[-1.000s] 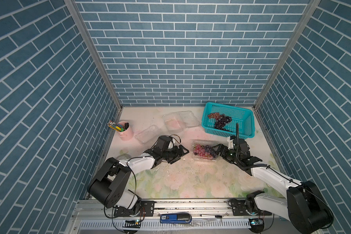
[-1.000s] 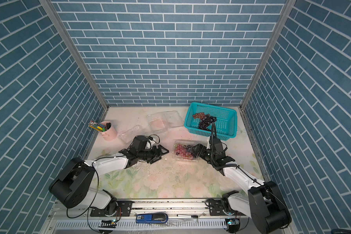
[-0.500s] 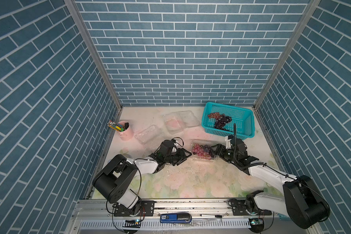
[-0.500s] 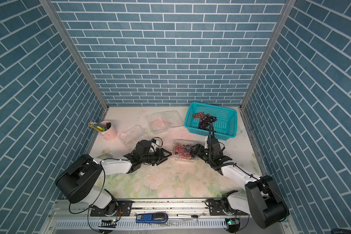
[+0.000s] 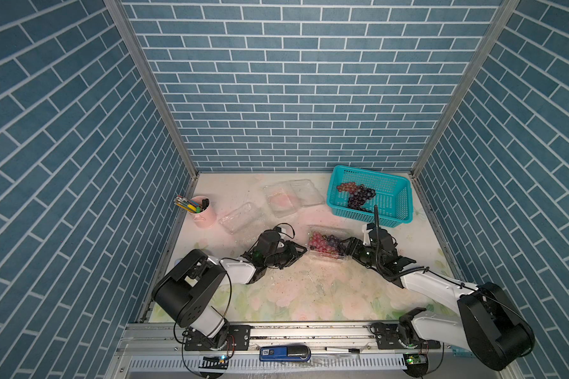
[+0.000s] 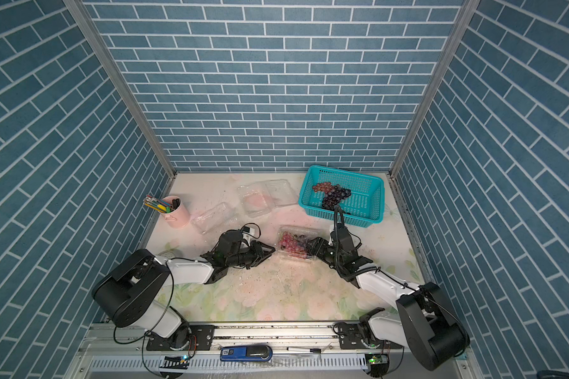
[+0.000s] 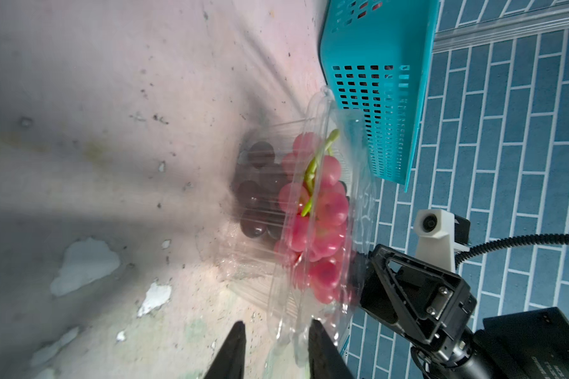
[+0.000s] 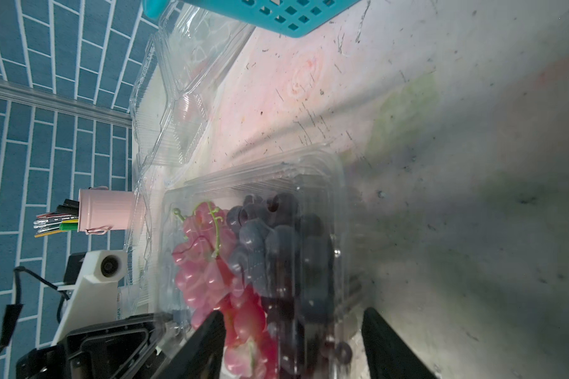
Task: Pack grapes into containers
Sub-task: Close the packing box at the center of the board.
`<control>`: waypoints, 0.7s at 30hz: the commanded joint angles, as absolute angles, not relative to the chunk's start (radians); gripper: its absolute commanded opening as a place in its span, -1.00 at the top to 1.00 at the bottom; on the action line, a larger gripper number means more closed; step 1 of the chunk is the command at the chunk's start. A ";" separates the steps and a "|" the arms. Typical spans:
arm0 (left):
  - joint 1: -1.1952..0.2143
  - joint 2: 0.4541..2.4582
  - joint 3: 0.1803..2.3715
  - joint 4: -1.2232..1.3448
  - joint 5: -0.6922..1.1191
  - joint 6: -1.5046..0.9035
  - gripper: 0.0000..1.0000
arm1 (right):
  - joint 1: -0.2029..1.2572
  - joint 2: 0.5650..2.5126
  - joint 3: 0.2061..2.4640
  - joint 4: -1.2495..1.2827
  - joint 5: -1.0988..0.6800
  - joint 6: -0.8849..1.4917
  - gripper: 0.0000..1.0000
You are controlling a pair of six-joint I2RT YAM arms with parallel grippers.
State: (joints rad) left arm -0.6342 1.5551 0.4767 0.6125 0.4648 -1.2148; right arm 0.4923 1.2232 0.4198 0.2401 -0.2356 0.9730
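Left wrist view: the left gripper (image 7: 276, 347) is seen with its fingers (image 7: 234, 351) narrowly apart astride the rim of a clear plastic clamshell box (image 7: 309, 124); whether the rim is pinched cannot be told. Pink and dark purple grapes (image 7: 319, 210) are seen inside the box, set mid-table. The right gripper (image 8: 293, 344) is spread wide around the box's opposite end; contact cannot be told. More grapes are seen in the teal perforated basket (image 5: 391, 210).

1. Grapes (image 5: 321, 241) are held in a central container (image 5: 337, 258), mid-frame.
2. A basket (image 5: 393, 197) with further grapes (image 5: 358, 197) is set behind it, upper right.
3. An open container (image 5: 291, 197) and a second container (image 5: 242, 218) are laid left of the basket.
4. A pen cup (image 5: 206, 215) is stood farthest left.
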 commanded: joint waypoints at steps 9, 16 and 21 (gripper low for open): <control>-0.631 1.561 0.465 0.659 0.440 -1.223 0.32 | 0.495 1.210 0.405 0.256 -0.216 1.005 -0.33; -0.649 1.596 0.480 0.681 0.440 -1.231 0.34 | 0.499 1.236 0.407 0.268 -0.231 1.008 -0.31; -0.652 1.610 0.471 0.703 0.431 -1.241 0.41 | 0.508 1.242 0.403 0.278 -0.225 1.012 -0.31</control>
State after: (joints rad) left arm -0.6449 1.5974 0.4686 0.6800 0.4454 -1.2381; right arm 0.4995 1.2282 0.4171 0.2577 -0.2317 0.9833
